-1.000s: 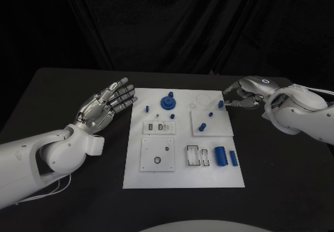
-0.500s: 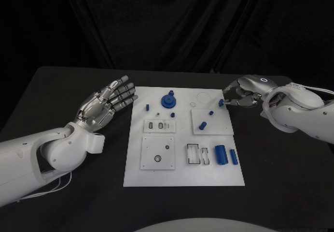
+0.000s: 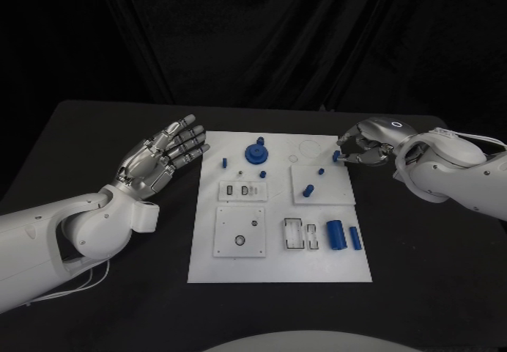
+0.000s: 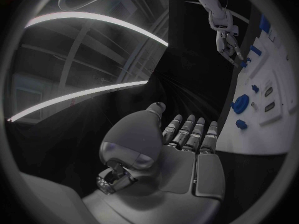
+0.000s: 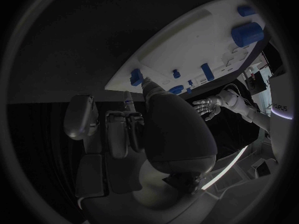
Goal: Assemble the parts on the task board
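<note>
Right hand (image 3: 365,147) at the task board's (image 3: 279,273) far right edge, thumb at a small blue part (image 3: 336,156), probably to pick it up. Left hand (image 3: 160,155) off the board's left edge above the tabletop (image 3: 95,132), fingers spread, holding nothing, likely waiting clear.

A black table (image 3: 95,139) fills the lower part of the frame, under a dark curtain at the top. On it, in the middle of the frame, lies the white task board (image 3: 277,268), flat. Small blue parts (image 3: 334,235) rest on the board.
</note>
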